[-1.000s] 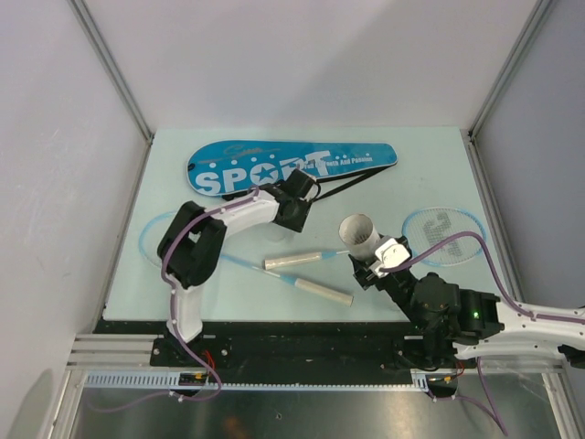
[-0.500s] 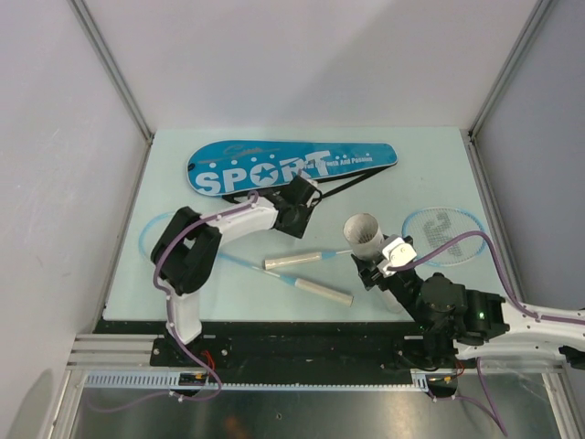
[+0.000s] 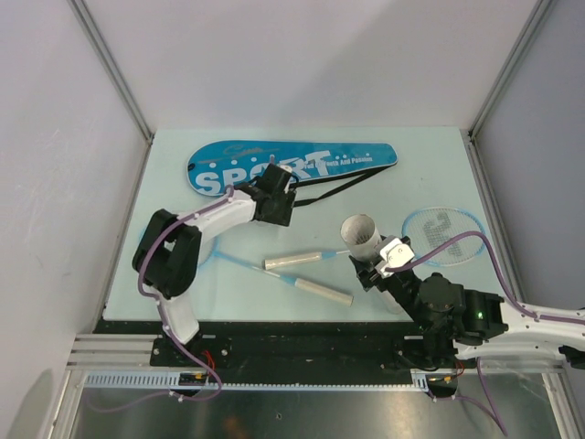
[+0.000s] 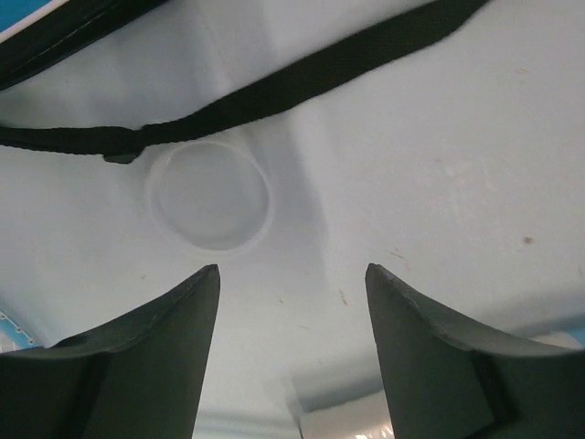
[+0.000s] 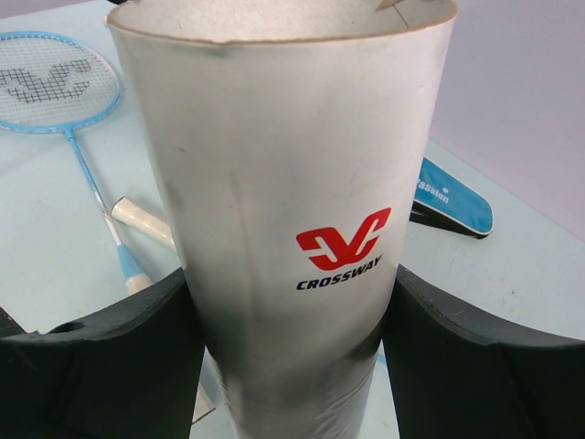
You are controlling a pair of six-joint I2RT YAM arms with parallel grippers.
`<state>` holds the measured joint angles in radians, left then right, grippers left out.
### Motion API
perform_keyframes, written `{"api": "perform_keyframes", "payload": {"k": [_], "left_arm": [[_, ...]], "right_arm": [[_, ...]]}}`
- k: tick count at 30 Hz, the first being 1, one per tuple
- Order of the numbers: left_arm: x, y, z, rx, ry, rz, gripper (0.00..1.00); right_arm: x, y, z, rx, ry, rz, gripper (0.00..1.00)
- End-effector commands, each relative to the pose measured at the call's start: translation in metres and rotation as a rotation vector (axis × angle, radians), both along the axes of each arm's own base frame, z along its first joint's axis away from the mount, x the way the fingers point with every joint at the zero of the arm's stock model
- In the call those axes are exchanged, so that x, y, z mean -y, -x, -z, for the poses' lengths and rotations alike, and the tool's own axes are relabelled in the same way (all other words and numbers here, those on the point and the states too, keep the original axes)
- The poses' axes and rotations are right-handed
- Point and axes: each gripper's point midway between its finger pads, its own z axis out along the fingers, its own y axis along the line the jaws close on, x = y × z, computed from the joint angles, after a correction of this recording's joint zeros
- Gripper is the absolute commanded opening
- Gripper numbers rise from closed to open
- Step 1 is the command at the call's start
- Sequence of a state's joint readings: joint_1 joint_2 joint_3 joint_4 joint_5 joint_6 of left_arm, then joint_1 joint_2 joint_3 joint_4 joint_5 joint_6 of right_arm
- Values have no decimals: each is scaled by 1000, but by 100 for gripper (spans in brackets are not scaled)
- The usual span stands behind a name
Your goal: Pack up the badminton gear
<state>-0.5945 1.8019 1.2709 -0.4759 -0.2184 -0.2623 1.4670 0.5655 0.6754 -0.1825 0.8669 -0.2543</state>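
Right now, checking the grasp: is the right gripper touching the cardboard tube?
Touching. In the right wrist view, both fingers of the right gripper press against the tube, no gap.

A pale table (image 3: 430, 183) (faintly speckled) stands between white walls (image 3: 320, 64).

tube (image 5: 274, 183) base below right wrist view's edge

Left arm (image 3: 196, 229): it is stretched forward from its base and bent at the elbow.
Left gripper (image 3: 276, 192): it is pointed down at the counter (image 3: 420, 169); the fingers (image 4: 155, 347) are kept wide apart.
Right arm (image 3: 462, 315): it is raised high, and the wrist is directed to the left and forward.
Right gripper (image 3: 369, 267): the fingers (image 5: 101, 357) are pressed on both sides of the tube (image 5: 274, 165), which is held upright.
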Motion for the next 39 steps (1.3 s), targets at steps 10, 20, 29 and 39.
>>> {"api": "perform_keyframes", "payload": {"k": [10, 20, 29, 39], "left_arm": [[-3, -27, 33, -47, -1, -46, 53], [-7, -27, 54, -98, -7, -58, 29], [1, -10, 19, -96, 130, -75, 0], [34, 75, -188, 166, 676, 326, 0]], "right_arm": [[0, 4, -7, -31, -80, -14, 11], [-3, 5, -5, -43, -81, -20, 10], [-4, -1, 5, -13, 19, 20, 11], [-26, -12, 20, 54, 199, 20, 11]]}}
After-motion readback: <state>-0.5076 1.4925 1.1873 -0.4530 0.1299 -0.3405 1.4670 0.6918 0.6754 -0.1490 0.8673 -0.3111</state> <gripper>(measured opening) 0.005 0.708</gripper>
